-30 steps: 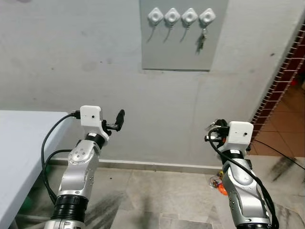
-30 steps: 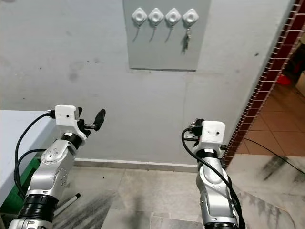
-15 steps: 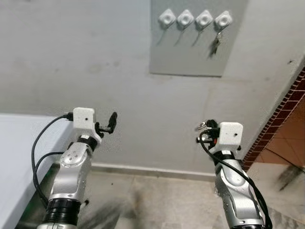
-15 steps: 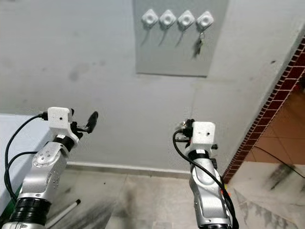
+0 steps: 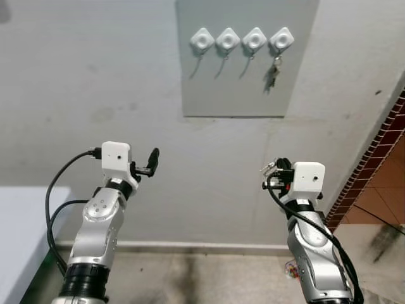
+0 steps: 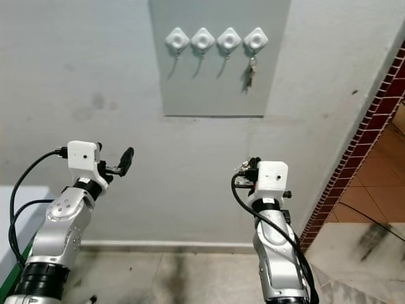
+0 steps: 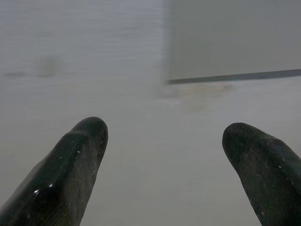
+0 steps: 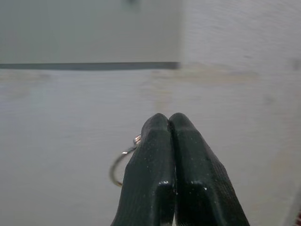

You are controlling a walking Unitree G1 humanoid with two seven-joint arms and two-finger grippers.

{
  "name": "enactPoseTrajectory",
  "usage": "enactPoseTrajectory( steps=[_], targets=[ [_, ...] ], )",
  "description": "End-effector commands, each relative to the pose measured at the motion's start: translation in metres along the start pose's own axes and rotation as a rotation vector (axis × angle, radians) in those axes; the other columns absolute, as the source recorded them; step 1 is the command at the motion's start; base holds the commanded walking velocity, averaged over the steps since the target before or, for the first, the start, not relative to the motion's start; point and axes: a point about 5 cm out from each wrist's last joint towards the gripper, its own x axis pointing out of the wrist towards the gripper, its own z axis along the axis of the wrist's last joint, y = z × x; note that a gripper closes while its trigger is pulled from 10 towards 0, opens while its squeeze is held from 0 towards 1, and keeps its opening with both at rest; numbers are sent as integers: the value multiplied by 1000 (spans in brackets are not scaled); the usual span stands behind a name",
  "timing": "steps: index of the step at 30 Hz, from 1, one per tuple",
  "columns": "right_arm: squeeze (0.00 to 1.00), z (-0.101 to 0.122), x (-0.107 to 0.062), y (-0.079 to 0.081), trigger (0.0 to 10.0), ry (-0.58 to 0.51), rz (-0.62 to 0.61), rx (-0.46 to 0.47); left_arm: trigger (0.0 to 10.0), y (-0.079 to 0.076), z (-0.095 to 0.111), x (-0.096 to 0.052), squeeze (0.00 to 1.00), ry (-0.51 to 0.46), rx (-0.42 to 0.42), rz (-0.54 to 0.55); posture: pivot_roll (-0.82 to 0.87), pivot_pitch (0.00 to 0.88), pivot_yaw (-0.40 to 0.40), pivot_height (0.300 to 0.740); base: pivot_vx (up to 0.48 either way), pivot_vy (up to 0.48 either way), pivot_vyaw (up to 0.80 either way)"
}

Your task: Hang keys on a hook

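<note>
Grey wall ahead w/ a darker grey panel (image 5: 247,82) mounted high on it. Four white hooks (image 5: 241,39) sit in a row across the panel's top. One set of keys (image 5: 272,75) already hangs from the rightmost hook; the other three are bare.

Right pincer (image 8: 168,123) is raised in front of the wall, below the panel & well apart from the hooks. Its fingers are pressed tight together, clenched on a key ring (image 8: 121,162); part of the thin metal loop sticks out at one side of the fingers in the wrist view. In the eye views a bit of metal shows at the pincer tip (image 5: 271,167), small, details hard to tell. Whether keys hang from the ring can't be made out.

Left pincer (image 7: 164,136) is also raised, about level w/ the right one, pointing at the wall below the panel's lower left corner. Its fingers (image 7: 80,160) are spread wide, released, nothing between them; wrist view shows bare wall & the panel's lower edge beyond.

Table (image 5: 16,234) edge shows at the robot's left, pale top. Tiled floor (image 5: 190,278) below, w/ a small orange & clear thing (image 5: 291,271) on it beside the right arm, too small to ID. Dark red tile strip (image 5: 373,158) runs down the wall corner at far right.
</note>
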Motion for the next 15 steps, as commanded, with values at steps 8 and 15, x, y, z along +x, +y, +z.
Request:
enactPoseTrajectory(
  steps=[8, 15],
  targets=[
    [0, 6, 1, -3, 10000, -25, -19, 1, 10000, -2, 5, 2, 0, -10, 12, -8, -84, 0, 48, 740, 480, 0, 0],
    [0, 5, 1, -3, 10000, -23, -18, -5, 10000, -6, 4, 2, 0, -17, -40, -16, -84, 0, 48, 740, 321, 0, 0]
  ],
)
